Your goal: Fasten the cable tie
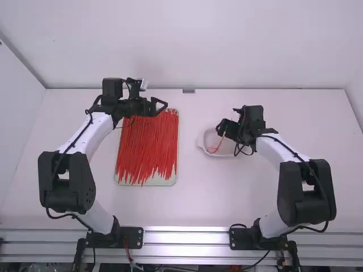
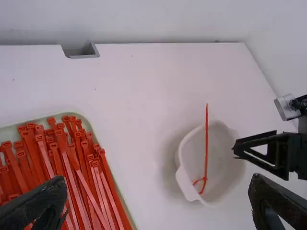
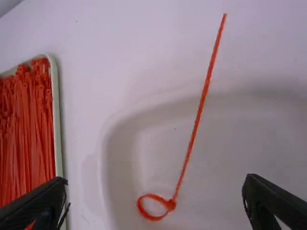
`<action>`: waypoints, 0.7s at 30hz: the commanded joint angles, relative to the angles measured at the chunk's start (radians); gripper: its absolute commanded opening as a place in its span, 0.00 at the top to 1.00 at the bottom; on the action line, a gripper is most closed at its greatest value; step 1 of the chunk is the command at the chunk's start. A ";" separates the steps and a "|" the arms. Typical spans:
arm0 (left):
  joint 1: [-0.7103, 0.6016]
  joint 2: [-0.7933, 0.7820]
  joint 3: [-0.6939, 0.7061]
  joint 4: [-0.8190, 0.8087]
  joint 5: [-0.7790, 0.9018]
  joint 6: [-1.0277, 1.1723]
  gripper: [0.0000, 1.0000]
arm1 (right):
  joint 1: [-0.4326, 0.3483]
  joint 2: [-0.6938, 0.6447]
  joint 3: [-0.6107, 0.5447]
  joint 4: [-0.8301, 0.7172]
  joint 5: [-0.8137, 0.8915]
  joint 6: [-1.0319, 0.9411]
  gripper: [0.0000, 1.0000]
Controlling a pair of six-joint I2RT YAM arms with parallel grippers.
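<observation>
Cable tie [image 3: 191,134] looped, loose in white bowl [image 3: 122,158]; left fingers [image 2: 33,203] and right fingers [image 3: 276,201] wide apart, empty

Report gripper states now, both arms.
Left gripper: open, holding nothing.
Right gripper: open, holding nothing; the looped cable tie lies in the bowl.

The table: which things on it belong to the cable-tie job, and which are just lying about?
Belong to the job:
- loose red ties on their tray
- looped tie in the white bowl
- left hand and right hand, both open

Just lying about:
- grey bracket at the far edge of the table
</observation>
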 commanded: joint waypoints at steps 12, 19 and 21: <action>0.003 -0.069 0.094 -0.304 -0.207 0.063 0.01 | -0.042 -0.230 0.023 -0.206 -0.039 -0.049 0.02; 0.003 -0.126 0.179 -0.539 -0.280 0.062 0.01 | 0.007 -0.444 0.023 -0.341 -0.027 -0.048 0.02; 0.003 -0.137 0.193 -0.577 -0.281 0.062 0.01 | 0.024 -0.500 0.023 -0.372 -0.002 -0.048 0.02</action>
